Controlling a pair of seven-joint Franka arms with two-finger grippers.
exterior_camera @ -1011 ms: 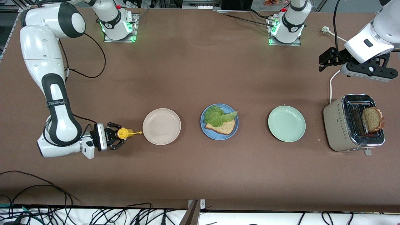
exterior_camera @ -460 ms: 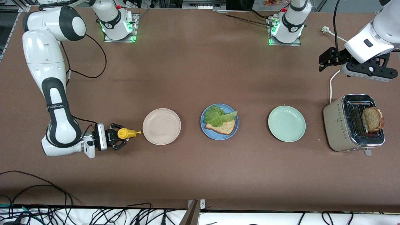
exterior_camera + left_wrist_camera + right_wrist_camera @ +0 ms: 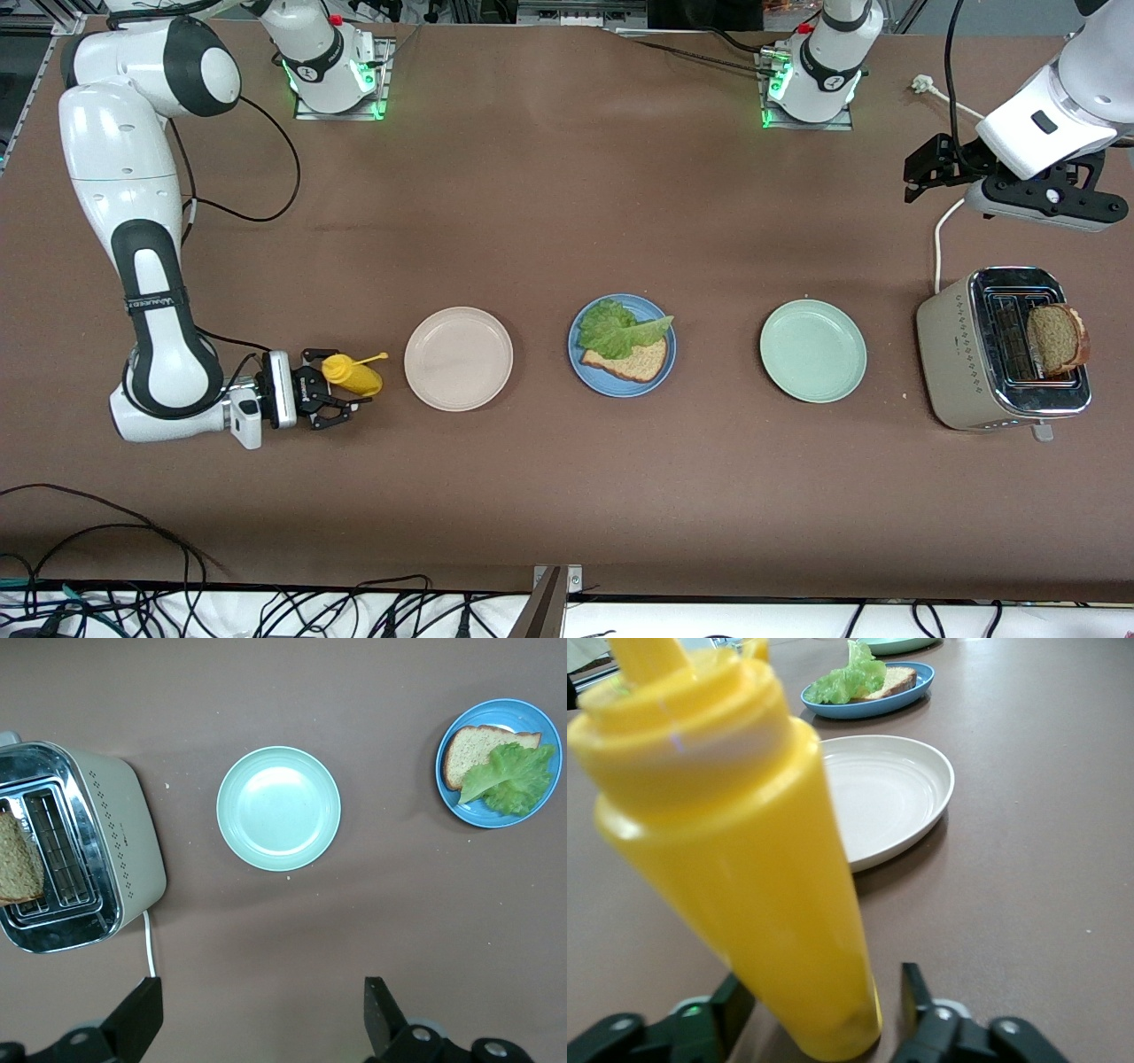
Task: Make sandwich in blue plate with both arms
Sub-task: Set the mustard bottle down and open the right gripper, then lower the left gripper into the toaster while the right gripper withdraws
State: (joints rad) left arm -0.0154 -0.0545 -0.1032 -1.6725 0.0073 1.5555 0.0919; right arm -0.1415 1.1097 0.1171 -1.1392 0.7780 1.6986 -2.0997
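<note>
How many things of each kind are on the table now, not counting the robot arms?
Plates: 3, cream-white plate, blue plate, mint-green plate
Bread slices: 2
Lettuce leaf: 1
Squeeze bottle: 1
Toaster: 1
Total: 8

The blue plate (image 3: pixel 622 383) lies mid-table between a cream plate (image 3: pixel 458 358) and a mint plate (image 3: pixel 812 351). On it lies one brown bread slice (image 3: pixel 631 361), flat, with a ruffled green lettuce leaf (image 3: pixel 616 328) overlapping its edge. A second slice (image 3: pixel 1054 338) stands in the toaster (image 3: pixel 957 354).
</note>
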